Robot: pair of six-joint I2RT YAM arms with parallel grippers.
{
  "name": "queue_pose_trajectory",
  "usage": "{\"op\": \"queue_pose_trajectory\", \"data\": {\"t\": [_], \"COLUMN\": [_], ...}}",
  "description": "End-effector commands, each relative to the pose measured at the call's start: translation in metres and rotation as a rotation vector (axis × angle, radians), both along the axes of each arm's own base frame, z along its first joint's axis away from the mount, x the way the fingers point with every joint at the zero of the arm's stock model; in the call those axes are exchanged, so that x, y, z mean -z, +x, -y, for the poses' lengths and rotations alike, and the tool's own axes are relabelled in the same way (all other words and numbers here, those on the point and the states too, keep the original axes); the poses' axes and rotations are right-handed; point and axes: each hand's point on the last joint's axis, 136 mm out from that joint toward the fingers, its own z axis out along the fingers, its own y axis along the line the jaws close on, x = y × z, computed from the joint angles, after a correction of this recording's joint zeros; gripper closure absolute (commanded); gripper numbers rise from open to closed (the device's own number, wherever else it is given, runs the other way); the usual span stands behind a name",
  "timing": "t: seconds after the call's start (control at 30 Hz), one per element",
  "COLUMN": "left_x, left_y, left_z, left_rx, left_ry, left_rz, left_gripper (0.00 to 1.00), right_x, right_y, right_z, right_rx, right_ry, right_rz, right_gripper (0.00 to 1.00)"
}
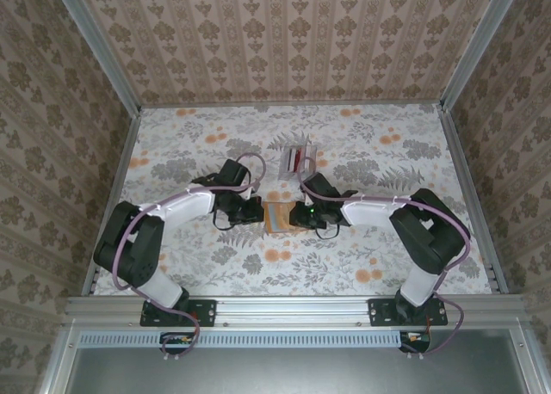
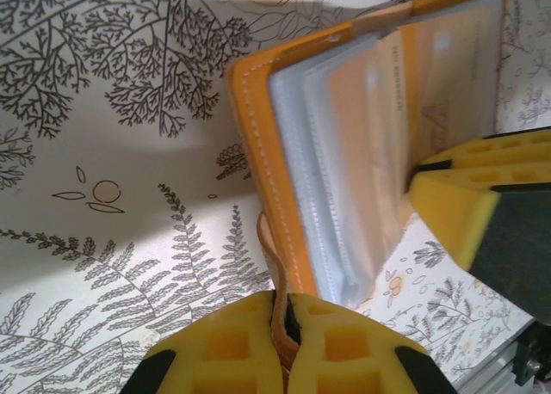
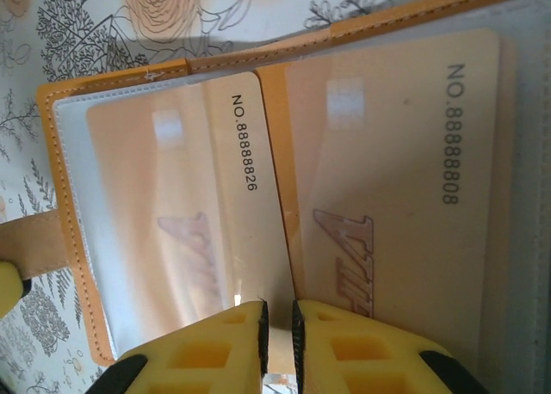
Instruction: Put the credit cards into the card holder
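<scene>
Card holder (image 1: 279, 215): lies open at the centre of the worktop (image 1: 387, 265), its clear sleeves fanned up.
Credit cards: the card ending 826 (image 3: 172, 230) and the card ending 808 (image 3: 405, 179) sit inside the sleeves.
Left claw (image 2: 282, 312): at the holder's 9 o'clock, clamped on its orange strap (image 2: 274, 256).
Right claw (image 3: 277, 317): at 3 o'clock, narrow, part open over the cards, pinching nothing.
Clear rack (image 1: 297, 157): red strips, at 12 o'clock, apart; too small to tell whether cards remain in it.
Progress: judged late, with at least two cards housed; further cards cannot be ruled out.
</scene>
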Motion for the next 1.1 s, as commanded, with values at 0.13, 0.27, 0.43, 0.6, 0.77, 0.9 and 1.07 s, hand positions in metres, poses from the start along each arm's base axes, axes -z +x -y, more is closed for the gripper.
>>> {"op": "queue_pose_trajectory", "data": {"t": [0.13, 0.27, 0.43, 0.6, 0.77, 0.9, 1.07], "left_x": [-0.049, -0.062, -0.072, -0.080, -0.072, -0.052, -0.026], "left_y": [0.006, 0.008, 0.010, 0.011, 0.010, 0.006, 0.004], "left_z": [0.023, 0.027, 0.032, 0.034, 0.028, 0.015, 0.000], "left_rx": [0.007, 0.005, 0.004, 0.002, -0.003, -0.021, -0.053], "left_ry": [-0.114, -0.142, -0.174, -0.188, -0.165, -0.121, -0.092], "left_rz": [0.045, 0.062, 0.066, 0.075, 0.071, 0.053, 0.019], "left_gripper": [1.00, 1.00, 1.00, 1.00, 1.00, 1.00, 1.00], "right_x": [0.013, 0.010, -0.001, -0.006, -0.009, -0.013, -0.017], "right_y": [-0.002, -0.001, 0.000, 0.002, 0.004, 0.003, 0.002], "right_z": [-0.013, -0.023, -0.040, -0.050, -0.048, -0.040, -0.035], "right_rx": [-0.042, -0.062, -0.077, -0.088, -0.083, -0.083, -0.107], "right_ry": [0.005, 0.050, 0.195, 0.277, 0.275, 0.237, 0.182], "right_rz": [-0.038, -0.037, -0.044, -0.048, -0.043, -0.033, -0.025], "right_gripper": [0.82, 0.81, 0.81, 0.81, 0.80, 0.79, 0.79]}}
